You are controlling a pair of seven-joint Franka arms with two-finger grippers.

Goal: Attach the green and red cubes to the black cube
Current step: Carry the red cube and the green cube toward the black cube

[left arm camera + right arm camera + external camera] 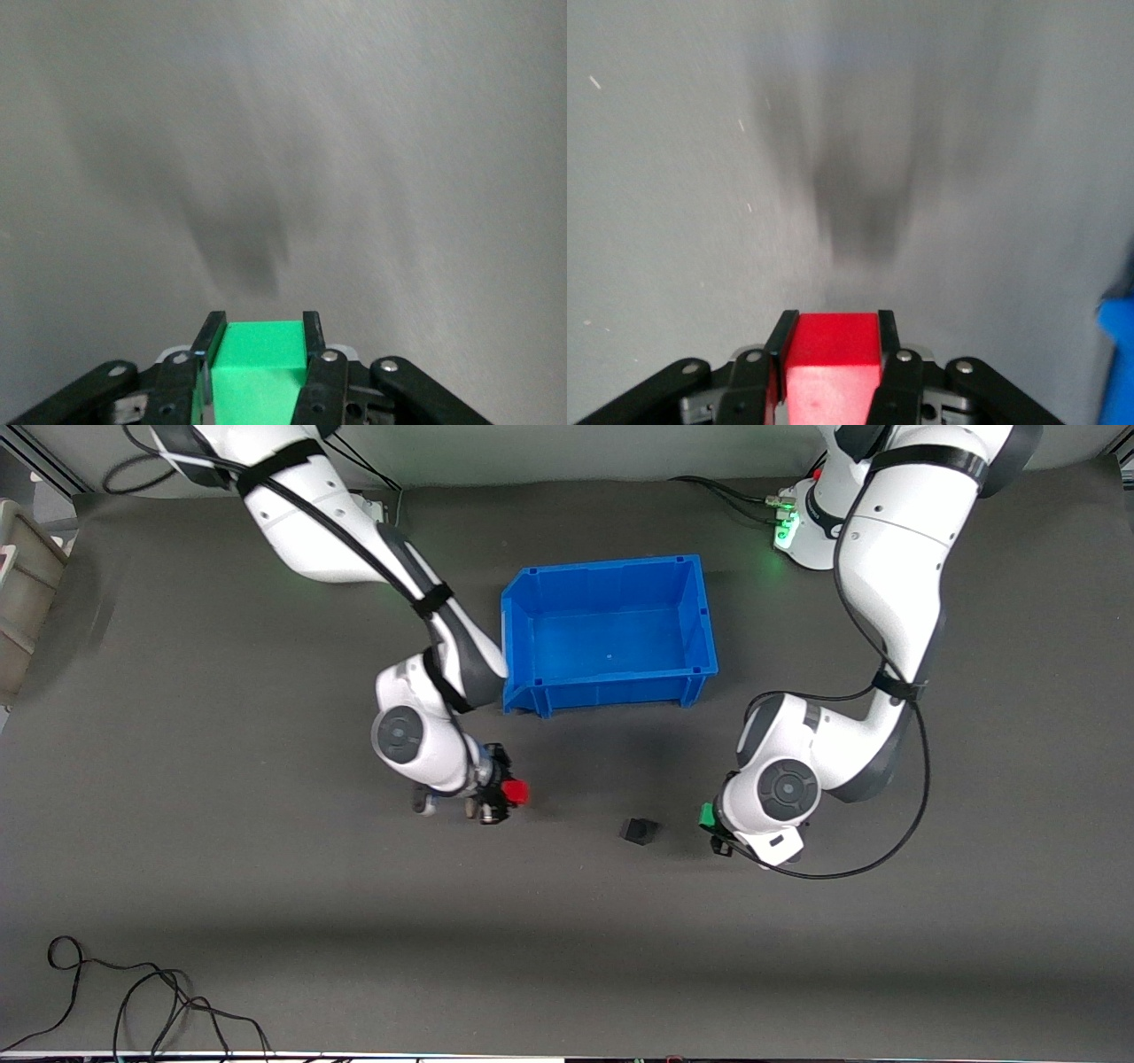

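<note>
The black cube sits on the grey mat between the two grippers, nearer to the front camera than the blue bin. My left gripper is shut on the green cube, held just above the mat toward the left arm's end from the black cube; the left wrist view shows the green cube clamped between the fingers. My right gripper is shut on the red cube, above the mat toward the right arm's end from the black cube. The right wrist view shows the red cube clamped.
The open blue bin stands on the mat farther from the front camera than the cubes; its corner shows in the right wrist view. A beige crate sits at the right arm's end. Loose cables lie near the front edge.
</note>
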